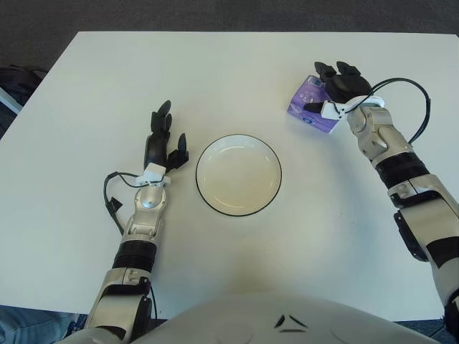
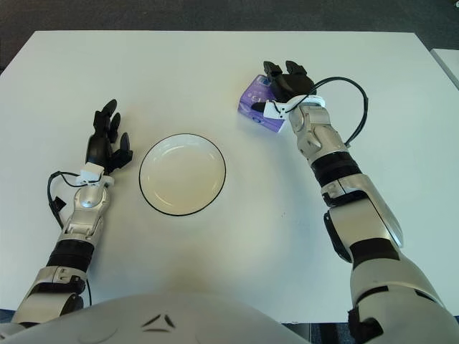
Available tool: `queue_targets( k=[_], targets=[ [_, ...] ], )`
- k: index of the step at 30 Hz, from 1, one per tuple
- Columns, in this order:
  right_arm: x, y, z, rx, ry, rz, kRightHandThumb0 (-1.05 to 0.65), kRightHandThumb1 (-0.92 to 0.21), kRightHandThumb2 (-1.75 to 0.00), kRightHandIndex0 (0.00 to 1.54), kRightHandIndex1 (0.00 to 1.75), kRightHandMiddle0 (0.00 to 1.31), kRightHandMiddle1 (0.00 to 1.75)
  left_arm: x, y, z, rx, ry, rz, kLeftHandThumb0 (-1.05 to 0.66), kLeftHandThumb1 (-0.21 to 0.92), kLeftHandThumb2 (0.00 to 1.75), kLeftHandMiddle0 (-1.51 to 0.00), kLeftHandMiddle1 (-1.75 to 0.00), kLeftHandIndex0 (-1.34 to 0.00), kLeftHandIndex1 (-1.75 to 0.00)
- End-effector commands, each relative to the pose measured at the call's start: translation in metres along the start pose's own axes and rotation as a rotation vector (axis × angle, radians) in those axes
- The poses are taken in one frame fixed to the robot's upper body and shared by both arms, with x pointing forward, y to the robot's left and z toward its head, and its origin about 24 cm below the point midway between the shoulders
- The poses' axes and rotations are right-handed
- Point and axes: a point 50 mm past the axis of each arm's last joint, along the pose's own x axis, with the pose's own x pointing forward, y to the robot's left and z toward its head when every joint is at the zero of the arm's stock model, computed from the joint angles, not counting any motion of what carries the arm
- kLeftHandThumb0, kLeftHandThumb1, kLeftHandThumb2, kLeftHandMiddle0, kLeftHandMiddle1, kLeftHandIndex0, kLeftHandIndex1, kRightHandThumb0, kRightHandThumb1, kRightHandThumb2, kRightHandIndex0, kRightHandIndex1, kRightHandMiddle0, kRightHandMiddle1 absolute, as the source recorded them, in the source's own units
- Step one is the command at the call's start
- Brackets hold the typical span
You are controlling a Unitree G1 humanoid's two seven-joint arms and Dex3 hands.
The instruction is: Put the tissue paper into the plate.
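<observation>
One purple tissue pack (image 1: 310, 104) sat on the white table (image 1: 215, 64), up and to the right of the empty plate (image 1: 239, 175), with the right hand (image 1: 338, 87) over it, fingers spread, while the left hand (image 1: 162, 141) lay open-fingered left of the plate.

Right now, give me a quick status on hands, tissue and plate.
Right hand over the tissue pack, grasp not confirmed. Left hand idle left of the plate. Plate empty, path clear.
</observation>
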Motion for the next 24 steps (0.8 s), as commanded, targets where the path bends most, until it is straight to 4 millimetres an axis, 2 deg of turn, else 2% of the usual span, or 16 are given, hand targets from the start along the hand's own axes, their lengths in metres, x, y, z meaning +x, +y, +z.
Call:
queue_targets(
  k=[1,24],
  targets=[
    [-0.002,0.012,-0.005,-0.049,0.031,0.050,-1.03,-0.92,-0.33,0.00,0.00,0.00,0.00,-0.073,-0.019,-0.061,-0.009,0.337,-0.038,-0.66,0.92,0.79,-0.32,-0.01,0.00,-0.56],
    [-0.003,0.033,-0.004,-0.083,0.046,0.155,-1.02,-0.92,-0.28,0.00,0.00,0.00,0.00,-0.072,-0.017,-0.061,-0.005,0.336,-0.032,-0.66,0.92,0.78,-0.31,0.00,0.00,-0.56]
  ],
)
